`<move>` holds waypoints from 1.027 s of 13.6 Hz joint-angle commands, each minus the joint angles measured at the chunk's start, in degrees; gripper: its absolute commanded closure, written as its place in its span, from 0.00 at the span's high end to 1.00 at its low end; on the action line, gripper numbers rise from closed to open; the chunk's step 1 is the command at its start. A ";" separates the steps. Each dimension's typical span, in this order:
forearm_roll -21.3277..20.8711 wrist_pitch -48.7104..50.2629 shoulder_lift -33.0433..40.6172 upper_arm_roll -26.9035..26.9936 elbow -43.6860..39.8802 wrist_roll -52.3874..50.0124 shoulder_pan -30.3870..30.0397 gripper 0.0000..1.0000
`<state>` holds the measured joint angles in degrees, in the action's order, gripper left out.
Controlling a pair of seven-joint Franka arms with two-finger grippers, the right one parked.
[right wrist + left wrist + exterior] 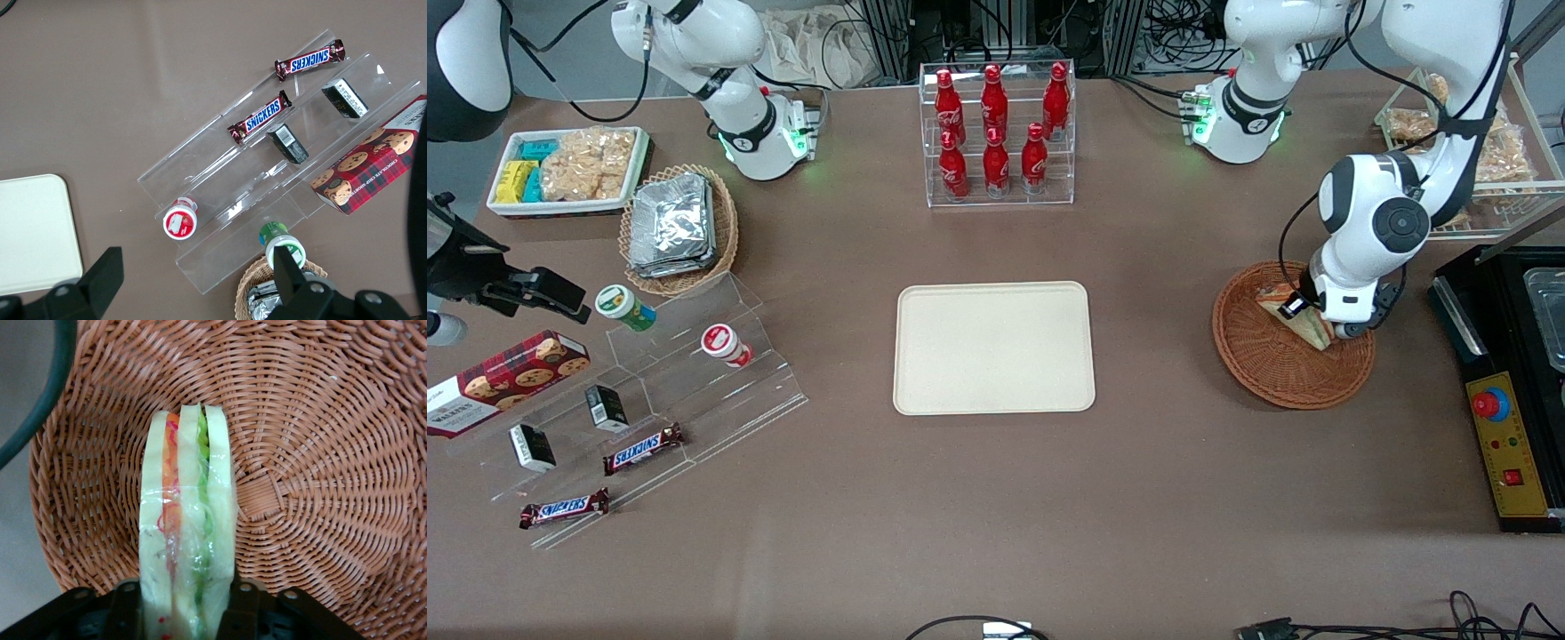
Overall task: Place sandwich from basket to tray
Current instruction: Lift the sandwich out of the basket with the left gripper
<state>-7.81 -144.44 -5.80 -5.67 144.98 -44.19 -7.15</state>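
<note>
We start nearest the front camera and take everything off the flat cream-beige rectangular tray [994, 348], which lies bare on the brown table [1049, 498]. Nearer to us than the tray, toward the parked arm's end, two Snickers bars [643, 448] lie on the low steps of a clear acrylic stand [694, 391], with small black boxes and a red tartan cookie box [503, 380] just beside them.

Level with the tray, toward the working arm's end, we find the round reddish-brown wicker basket [1291, 338]. Down inside it sits the left arm's gripper [1303, 316], and in the wrist view we see its two black fingers [243, 603] pressed against the flat bread faces of the small triangular clear-wrapped sandwich [187, 520], one on each side, jaws closed in to the wedge's thickness and gripping it. The sandwich stands on edge, its orange, red and green filling layers facing the camera, woven basket floor all around it. We cannot tell whether it rests on the wicker or is just off it.

Farther from us than the tray stands a clear acrylic rack of red cola bottles [997, 124]. Toward the parked arm's end, also farther off than the tray, a lighter tan wicker basket of foil packets [679, 227] sits beside a white rectangular dish of snack packets [569, 169].
</note>
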 commanded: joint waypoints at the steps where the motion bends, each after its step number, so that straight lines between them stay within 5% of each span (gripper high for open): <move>1: -1.33 3.96 2.10 -0.04 -1.88 -0.46 -0.32 0.09; 10: -0.28 28.58 5.53 -8.56 -22.62 4.09 0.73 0.13; 14: 5.96 33.60 5.80 -11.55 -28.87 12.09 0.73 0.10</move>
<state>-3.83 -113.98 -0.30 -16.09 118.90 -35.86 -6.23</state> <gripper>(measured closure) 0.833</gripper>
